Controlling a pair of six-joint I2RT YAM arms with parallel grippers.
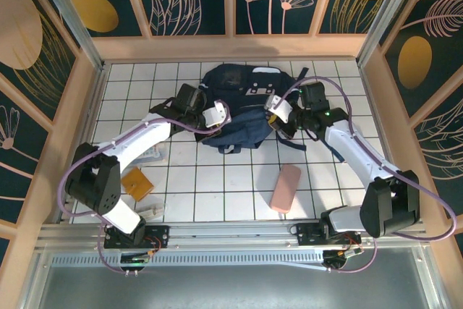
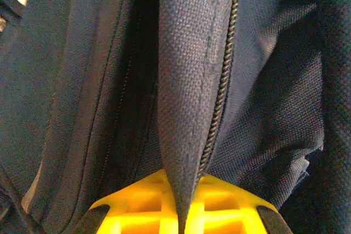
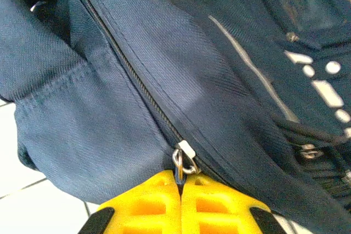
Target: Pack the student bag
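Note:
The student bag (image 1: 242,83), dark navy with pale stripes, lies at the middle back of the tiled table. My left gripper (image 1: 216,116) is at its left side. In the left wrist view the left gripper (image 2: 184,187) is shut on a fold of the bag's fabric (image 2: 189,69) beside a zipper line (image 2: 222,91). My right gripper (image 1: 275,117) is at the bag's right side. The right wrist view has the right gripper (image 3: 180,179) shut on the metal zipper pull (image 3: 184,160) of the bag (image 3: 181,53), at the end of a closed stretch of zipper.
A pink pencil case (image 1: 286,187) lies on the tiles in front of the bag, to the right. An orange flat object (image 1: 136,182) sits near the left arm's base. Wooden walls (image 1: 72,113) fence the table on three sides.

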